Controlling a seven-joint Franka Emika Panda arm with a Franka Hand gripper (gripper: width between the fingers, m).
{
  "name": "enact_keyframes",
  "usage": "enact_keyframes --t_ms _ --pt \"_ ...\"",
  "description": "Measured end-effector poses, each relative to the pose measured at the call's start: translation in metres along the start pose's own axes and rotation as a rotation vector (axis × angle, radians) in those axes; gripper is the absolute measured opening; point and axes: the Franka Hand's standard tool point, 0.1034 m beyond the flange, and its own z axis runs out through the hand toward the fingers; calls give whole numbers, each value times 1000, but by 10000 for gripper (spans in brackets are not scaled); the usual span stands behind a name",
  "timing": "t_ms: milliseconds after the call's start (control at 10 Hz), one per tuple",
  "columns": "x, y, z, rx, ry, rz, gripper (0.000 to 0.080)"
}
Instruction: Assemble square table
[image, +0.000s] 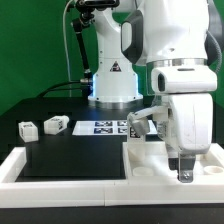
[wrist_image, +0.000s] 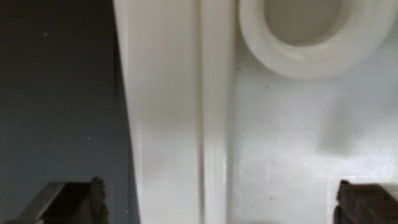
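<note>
Looking at one white Panda arm, glossy rounded shells, standing over the top and blocking its far right part in the exterior view.

Black matte flat work surface lies beside the top on the exterior view's left, edged by long white bars.

Task part: one large square white plastic table top, smooth, flat on the surface. It has a raised straight rim. The wrist view shows one round ring-shaped corner socket just inside that rim, with black surface just outside it.

One thin flat white marker board with printed black-and-white tags lies off the top's far corner, toward the exterior view's left.

Short white blocky legs with black-and-white square tags: two counted, and. They sit near each other but apart, well clear of the top and past the marker board on the exterior view's left. A third tagged white piece is at the top's far edge, partly hidden by the arm. It's a leg too.

One gripper is low over the top near the rim. Its two dark fingertips are spread wide, one over the black surface and one over the top. Released, nothing between them.
</note>
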Motion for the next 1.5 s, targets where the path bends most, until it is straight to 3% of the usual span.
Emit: enact_keyframes --t_ms 1000,1100,1200,1300,1500 --pt "-2 1 -2 -1 -3 3 649" --pt "-4 3 -22 1 -14 5 649" --pt "-14 2 -47 11 -37 3 649" --pt "-24 5 -62 19 -54 19 649" --pt "-27 7 -61 16 -55 24 649"
